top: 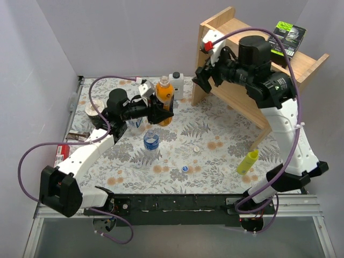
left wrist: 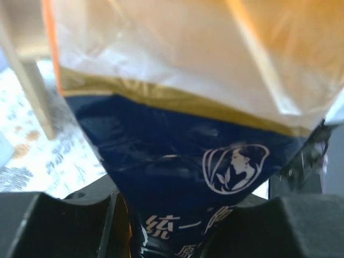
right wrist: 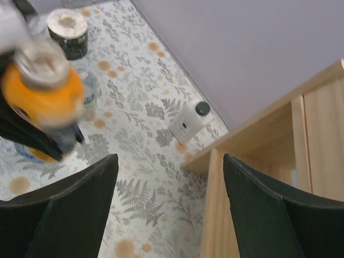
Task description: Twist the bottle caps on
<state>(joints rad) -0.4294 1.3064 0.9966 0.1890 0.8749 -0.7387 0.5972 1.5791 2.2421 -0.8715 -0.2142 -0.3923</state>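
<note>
Near the far edge, left of centre, the orange bottle (top: 165,97) is clamped at its label by the left gripper (top: 162,114), and its neck is open. The bottle is clear of the worktop. The right gripper (top: 202,81) is held over the far edge beside the shelf (top: 236,94), fingers spread with nothing between them. One clear bottle (top: 151,141) is stood upright mid-worktop. A second clear bottle (top: 135,123) is partly hidden behind the left arm. A blue cap (top: 185,169) is lying loose toward the near edge, with a white cap (top: 196,149) nearer centre. Both are apart from every bottle.
</note>
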